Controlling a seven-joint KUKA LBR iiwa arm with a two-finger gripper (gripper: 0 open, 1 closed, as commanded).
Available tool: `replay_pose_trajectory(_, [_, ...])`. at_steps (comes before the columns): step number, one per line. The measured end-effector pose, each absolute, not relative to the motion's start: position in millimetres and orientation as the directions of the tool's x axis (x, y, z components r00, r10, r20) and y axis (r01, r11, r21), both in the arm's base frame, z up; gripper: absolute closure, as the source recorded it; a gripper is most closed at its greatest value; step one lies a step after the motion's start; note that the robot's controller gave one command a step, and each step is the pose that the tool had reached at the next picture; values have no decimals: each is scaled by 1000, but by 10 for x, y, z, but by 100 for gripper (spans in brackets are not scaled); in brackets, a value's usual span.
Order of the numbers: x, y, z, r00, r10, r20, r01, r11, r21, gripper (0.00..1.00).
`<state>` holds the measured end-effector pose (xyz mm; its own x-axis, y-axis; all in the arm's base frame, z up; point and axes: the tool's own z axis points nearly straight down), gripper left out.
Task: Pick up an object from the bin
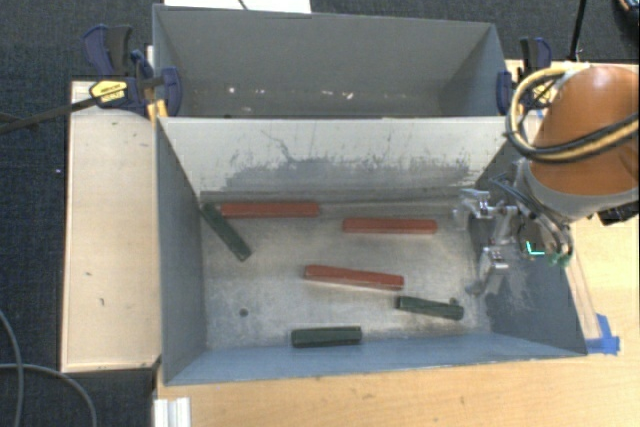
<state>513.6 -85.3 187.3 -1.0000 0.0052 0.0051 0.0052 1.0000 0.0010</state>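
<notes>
My gripper hangs at the right side of the bin, close to the right wall and above the floor. Just below and left of it a short dark green bar lies flat near the front right. A red-brown bar lies to its left, toward the back. Another red-brown bar rests near the middle of the floor, slightly slanted. Nothing shows in the gripper's grasp.
A third red-brown bar lies along the back wall at the left, with a dark green bar slanting beside its left end. One more dark green bar lies by the front wall. The orange-covered arm reaches in from the right.
</notes>
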Motion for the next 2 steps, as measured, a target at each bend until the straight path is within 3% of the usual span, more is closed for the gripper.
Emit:
replay_pose_trajectory(1, [4893, -658, 929, -990, 142, 6, 142, 990, 1, 0])
replay_pose_trajectory(2, [4954, -549, 692, -981, 196, 3, 196, 981, 1, 0])
